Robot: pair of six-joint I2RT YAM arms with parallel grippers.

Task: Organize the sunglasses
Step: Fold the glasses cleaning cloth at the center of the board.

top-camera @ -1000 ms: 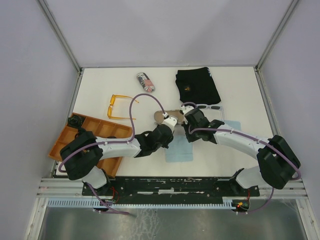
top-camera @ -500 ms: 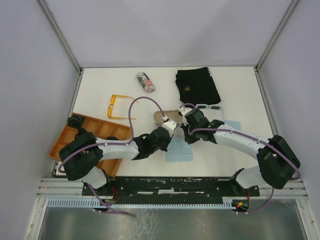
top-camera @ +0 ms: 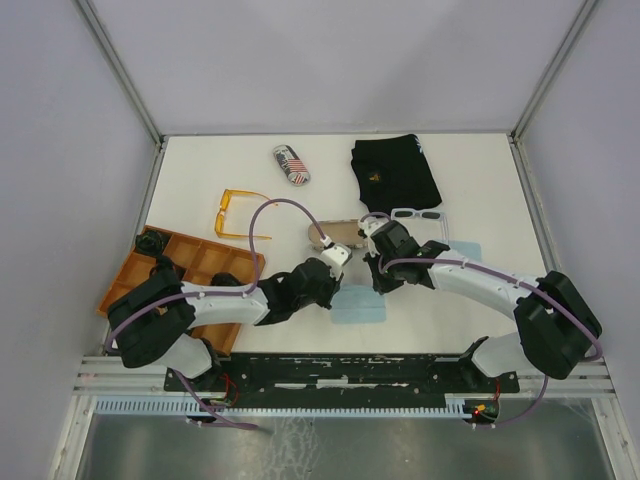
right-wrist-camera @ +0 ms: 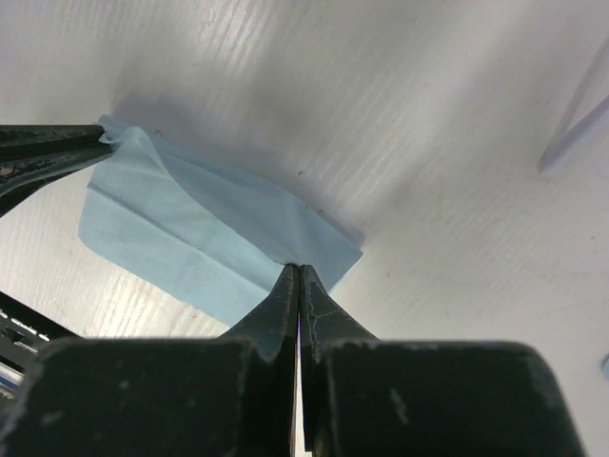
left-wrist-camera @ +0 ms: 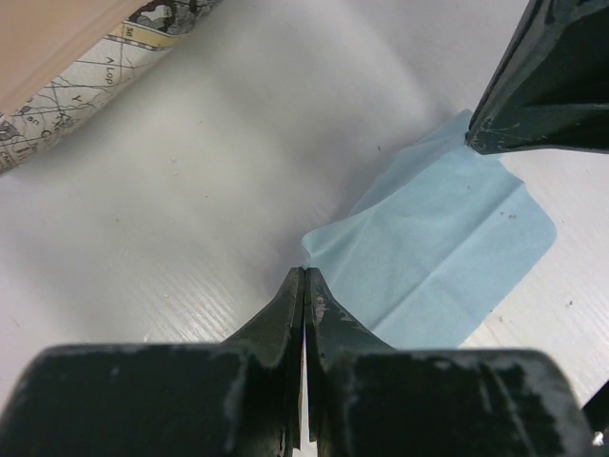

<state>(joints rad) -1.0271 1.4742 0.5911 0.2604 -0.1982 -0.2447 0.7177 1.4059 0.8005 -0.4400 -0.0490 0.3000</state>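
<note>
**A robotics lab bench, boxed in as a test cell**

Two white-and-black robot arms, the left arm (top-camera: 215, 300) and the right arm (top-camera: 480, 280), are bolted side by side to a black slotted plate (top-camera: 340, 372) on aluminium rails (top-camera: 110, 372). The plate lies well behind the left claw (left-wrist-camera: 304, 274) and the right claw (right-wrist-camera: 299, 268), which both pinch one light blue cloth (left-wrist-camera: 438, 257). Purple cables (top-camera: 275, 201) loop along each arm. Under the claws lies a plain white surface (top-camera: 480, 170). Beyond the claws and out to either side rise bare pale walls (top-camera: 330, 60), held in metal corner posts (top-camera: 118, 70). Each claw is filmed from its own wrist, and the whole cell from overhead.
</note>
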